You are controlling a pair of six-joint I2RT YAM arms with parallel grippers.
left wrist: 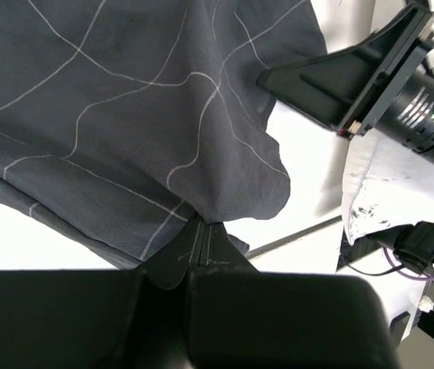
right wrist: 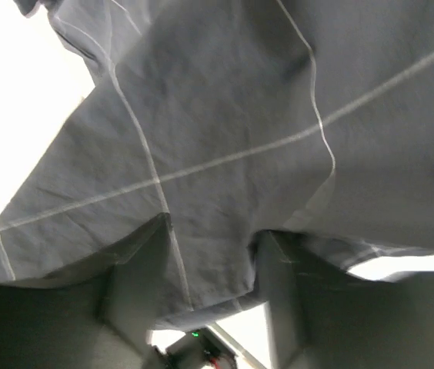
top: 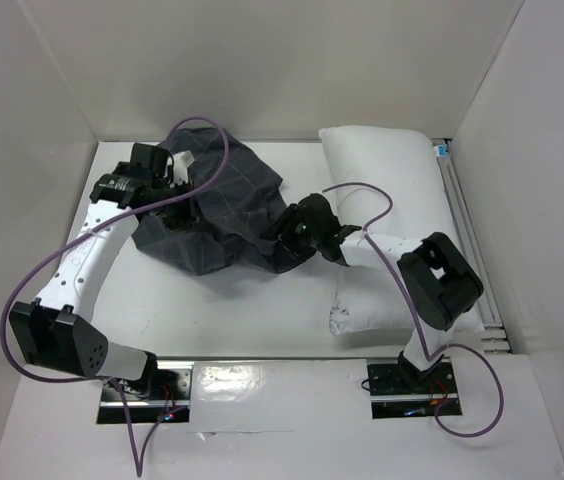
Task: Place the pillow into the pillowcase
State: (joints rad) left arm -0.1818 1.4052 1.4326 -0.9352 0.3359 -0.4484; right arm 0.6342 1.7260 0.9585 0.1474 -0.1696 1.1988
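Observation:
The dark grey pillowcase (top: 212,215) with a light grid lies bunched at the centre-left of the table. The white pillow (top: 387,165) lies lengthwise along the right side, partly under the right arm. My left gripper (top: 167,170) is near the case's middle. In the left wrist view it (left wrist: 201,234) is shut, pinching an edge of the pillowcase (left wrist: 125,115). My right gripper (top: 292,232) is at the case's right edge. In the right wrist view it (right wrist: 211,261) is open, with a fold of the pillowcase (right wrist: 225,115) hanging between the fingers. The pillow's speckled corner (left wrist: 390,188) shows beyond.
White walls close in the table (top: 212,320) at the back and both sides. A metal rail (top: 467,240) runs along the right wall beside the pillow. Purple cables (top: 217,140) loop over both arms. The arm bases sit at the near edge.

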